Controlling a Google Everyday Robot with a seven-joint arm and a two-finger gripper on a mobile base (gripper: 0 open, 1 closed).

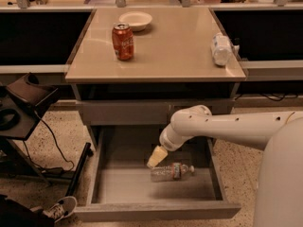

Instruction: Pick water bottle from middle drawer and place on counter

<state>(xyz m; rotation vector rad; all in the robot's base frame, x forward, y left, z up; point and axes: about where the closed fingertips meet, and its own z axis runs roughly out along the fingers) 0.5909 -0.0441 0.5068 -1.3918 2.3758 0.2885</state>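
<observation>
The water bottle (171,171) lies on its side on the grey floor of the open middle drawer (113,186), cap to the right, reddish label round its middle. My gripper (156,157) hangs inside the drawer just above and left of the bottle's base, its pale tip close to the bottle. The white arm reaches in from the right. The tan counter (175,51) tops the cabinet above.
On the counter stand a red soda can (122,41), a white bowl (136,20) behind it and a whitish bottle-like object (220,48) lying at the right edge. A dark stand with cables (28,103) sits left of the cabinet. A person's shod foot is on the floor.
</observation>
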